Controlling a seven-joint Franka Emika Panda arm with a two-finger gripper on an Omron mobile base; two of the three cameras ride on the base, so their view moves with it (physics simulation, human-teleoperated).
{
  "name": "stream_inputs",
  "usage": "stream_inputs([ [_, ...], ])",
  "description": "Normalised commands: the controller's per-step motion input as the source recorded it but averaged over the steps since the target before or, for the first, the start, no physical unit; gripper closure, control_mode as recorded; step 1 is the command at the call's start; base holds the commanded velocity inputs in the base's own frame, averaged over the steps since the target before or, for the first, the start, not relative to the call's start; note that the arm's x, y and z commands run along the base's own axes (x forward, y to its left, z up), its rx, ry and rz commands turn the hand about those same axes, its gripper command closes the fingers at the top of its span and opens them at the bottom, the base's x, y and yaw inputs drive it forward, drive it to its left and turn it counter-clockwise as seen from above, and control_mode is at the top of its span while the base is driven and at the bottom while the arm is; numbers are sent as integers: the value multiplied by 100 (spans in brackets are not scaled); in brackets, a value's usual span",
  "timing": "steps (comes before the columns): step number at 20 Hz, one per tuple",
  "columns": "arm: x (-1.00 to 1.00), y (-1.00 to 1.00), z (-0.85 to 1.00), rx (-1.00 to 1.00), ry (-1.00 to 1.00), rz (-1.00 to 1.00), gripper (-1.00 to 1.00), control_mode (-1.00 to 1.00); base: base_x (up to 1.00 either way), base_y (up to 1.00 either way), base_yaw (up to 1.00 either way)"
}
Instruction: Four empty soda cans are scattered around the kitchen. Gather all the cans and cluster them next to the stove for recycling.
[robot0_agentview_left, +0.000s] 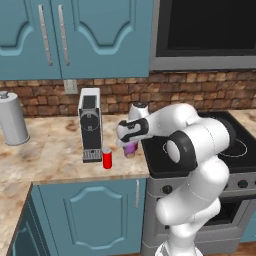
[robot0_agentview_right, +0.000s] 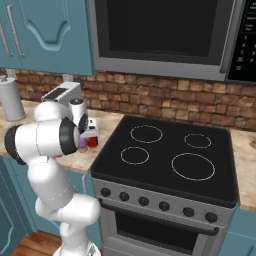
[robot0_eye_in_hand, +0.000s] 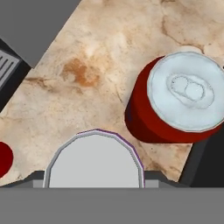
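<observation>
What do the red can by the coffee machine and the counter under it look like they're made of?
The short red cylindrical can looks like painted metal: a pale silvery lid with a pressed tab. The mottled beige counter looks like polished stone, judging by its veined pattern, possibly laminate.

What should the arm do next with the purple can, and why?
Probably ease the purple soda can down onto the counter and then open the jaws. The can sits between the jaws, low over the counter, right beside the stove, with a red soda can standing close by, so this spot suits the cluster.
</observation>
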Motion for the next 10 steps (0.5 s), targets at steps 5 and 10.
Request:
stream_inputs([
  [5,13,1,-18,0,0,-1,100,-100,0,0,0],
  [10,12,1,-15,0,0,-1,100,-100,0,0,0],
])
